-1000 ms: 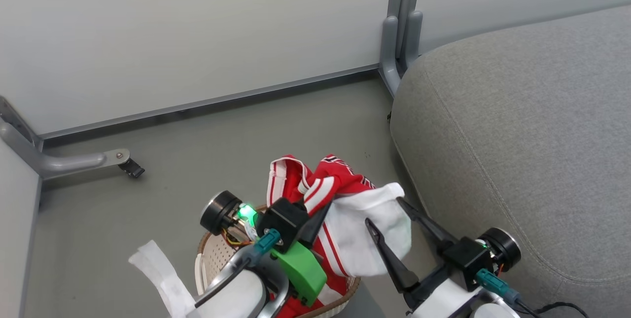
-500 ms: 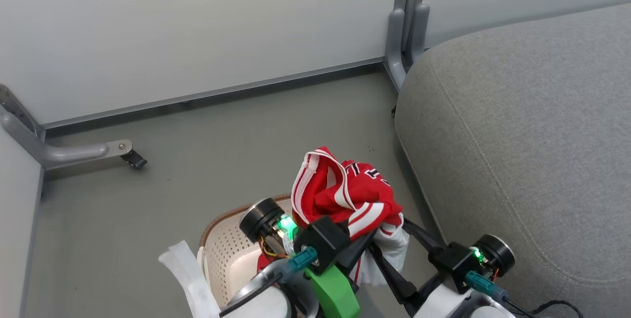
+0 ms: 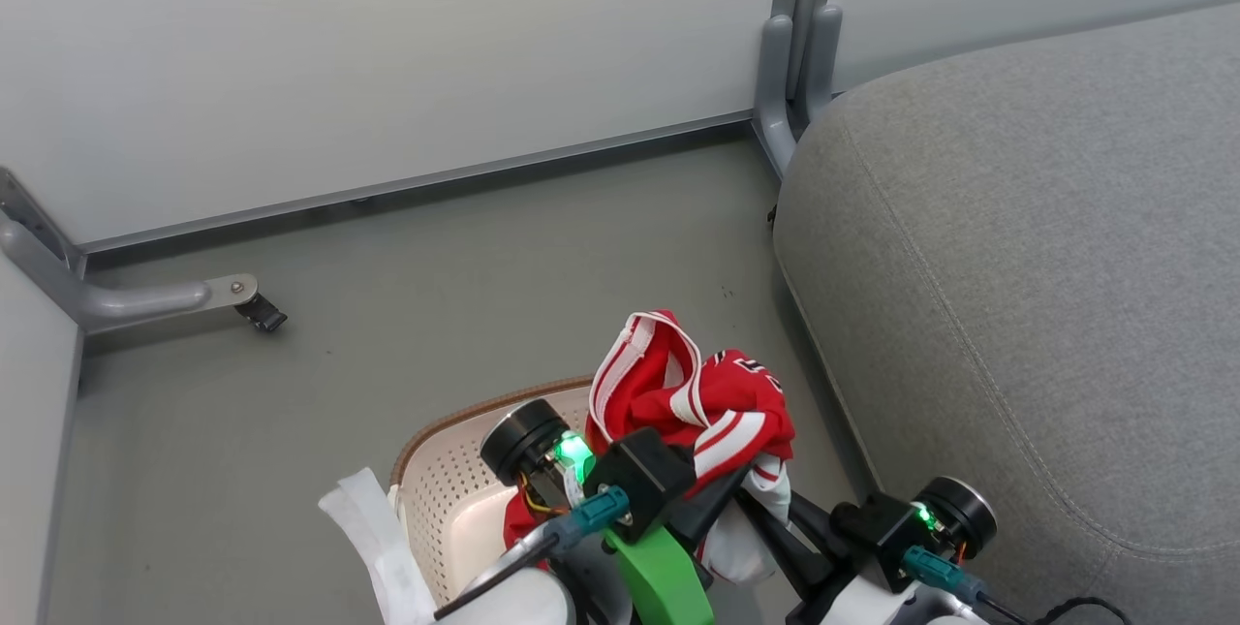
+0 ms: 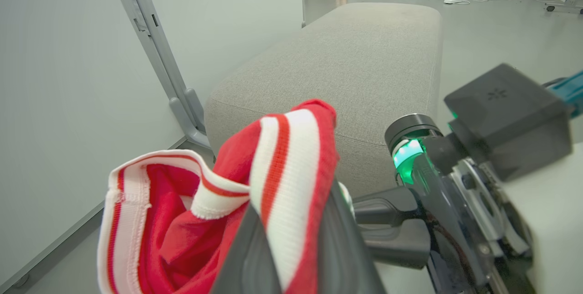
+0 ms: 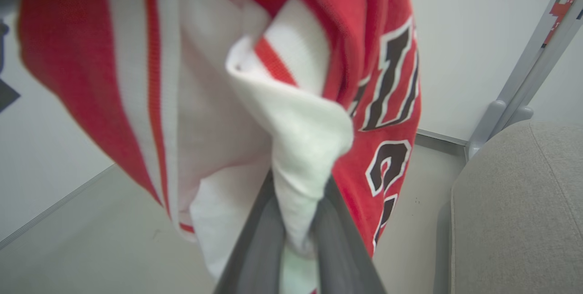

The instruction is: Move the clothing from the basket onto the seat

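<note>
Red clothing [image 3: 678, 392] above basket [image 3: 441, 494] | left fingers [image 4: 248, 262] clamp striped trim | right fingers [image 5: 253, 253] clamp white fold

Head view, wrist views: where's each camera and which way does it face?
Head view: on the head, facing forward and down at basket, clothing and seat; left gripper and right gripper at the bottom.
Left wrist view: on the left wrist, along its fingers clamping the clothing, toward the seat.
Right wrist view: on the right wrist, along its fingers pinching the clothing.
Shared: clothing and seat.
</note>
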Robot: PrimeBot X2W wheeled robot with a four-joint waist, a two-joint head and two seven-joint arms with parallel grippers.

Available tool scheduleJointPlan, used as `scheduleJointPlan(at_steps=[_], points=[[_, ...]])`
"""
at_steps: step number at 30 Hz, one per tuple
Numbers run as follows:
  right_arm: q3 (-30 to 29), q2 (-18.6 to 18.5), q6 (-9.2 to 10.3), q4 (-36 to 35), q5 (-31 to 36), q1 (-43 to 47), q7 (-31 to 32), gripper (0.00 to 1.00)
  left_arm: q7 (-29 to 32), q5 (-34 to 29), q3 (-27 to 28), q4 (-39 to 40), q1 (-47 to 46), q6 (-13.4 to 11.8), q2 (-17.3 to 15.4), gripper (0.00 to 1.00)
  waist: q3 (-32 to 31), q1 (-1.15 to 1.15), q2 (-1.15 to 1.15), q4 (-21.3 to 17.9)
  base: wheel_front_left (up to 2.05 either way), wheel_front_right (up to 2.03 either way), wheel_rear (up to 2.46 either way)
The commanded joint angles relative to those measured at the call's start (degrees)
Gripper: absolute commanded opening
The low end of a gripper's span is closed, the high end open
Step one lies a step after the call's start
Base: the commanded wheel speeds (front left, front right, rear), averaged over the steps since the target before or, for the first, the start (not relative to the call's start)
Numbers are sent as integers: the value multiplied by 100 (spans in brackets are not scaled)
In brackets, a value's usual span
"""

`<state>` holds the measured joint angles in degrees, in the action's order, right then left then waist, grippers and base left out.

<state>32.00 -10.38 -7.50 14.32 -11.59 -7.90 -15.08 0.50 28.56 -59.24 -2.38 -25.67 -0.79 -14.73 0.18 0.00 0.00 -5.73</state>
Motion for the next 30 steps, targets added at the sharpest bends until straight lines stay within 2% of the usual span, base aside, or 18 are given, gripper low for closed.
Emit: scheduleJointPlan(at_steps=[1, 3, 5, 6, 22, 30], points=[[17, -35, 2, 11, -48, 39, -14, 0, -31, 55, 25, -6, 75, -24, 2, 0, -4, 0, 0, 7, 0, 0, 0], [21, -41, 2, 19, -76, 75, -14, 0, -42, 80, 31, -16, 98, -36, 1, 0, -10, 0, 0, 16, 0, 0, 0], [16, -45, 2, 23, -116, 111, -14, 0, 18, 119, 31, -48, 120, -61, -10, 40, -17, 0, 0, 27, 0, 0, 0], [-7, -38, 2, 35, -137, 131, -14, 0, -2, 130, 53, -48, 122, -86, -4, 100, -20, 0, 0, 32, 0, 0, 0], [-125, -64, 2, 130, -191, 126, -15, 0, -100, 181, 129, -84, 62, -225, 0, 100, 28, 0, 0, -3, 0, 0, 0], [-562, -81, 2, -69, -69, 166, -15, 0, -237, 210, 280, -85, 98, -339, -100, 100, 324, 0, 0, -337, 0, 0, 0]])
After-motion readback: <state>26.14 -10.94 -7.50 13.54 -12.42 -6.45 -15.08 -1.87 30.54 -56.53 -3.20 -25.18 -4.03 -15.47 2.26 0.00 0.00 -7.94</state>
